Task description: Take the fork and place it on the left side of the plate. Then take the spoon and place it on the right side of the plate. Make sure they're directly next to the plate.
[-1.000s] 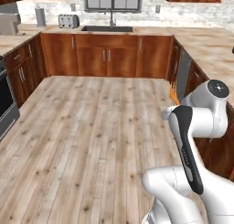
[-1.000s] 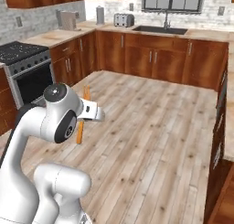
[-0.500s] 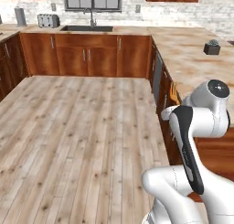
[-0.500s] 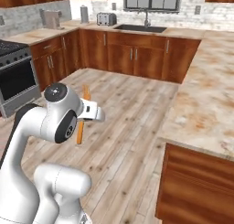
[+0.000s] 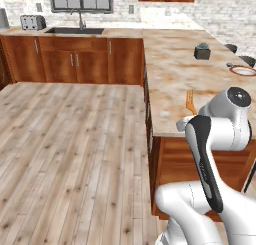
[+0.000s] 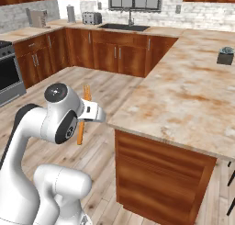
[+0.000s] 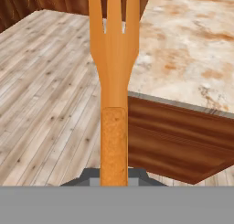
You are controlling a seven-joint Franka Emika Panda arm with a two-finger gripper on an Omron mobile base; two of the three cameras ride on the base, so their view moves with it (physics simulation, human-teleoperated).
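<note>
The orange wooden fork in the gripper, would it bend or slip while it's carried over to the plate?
The slim orange wood-coloured fork looks rigid: it stands straight out of the gripper with no sag. It is probably light, being so thin. The gripper, shut around its middle, leaves both ends sticking out, so it might pivot if bumped.

A small dark pot [image 5: 202,51] sat upper right on the marble bench [image 5: 180,74]; a toaster [image 5: 33,22] stood upper left.
</note>
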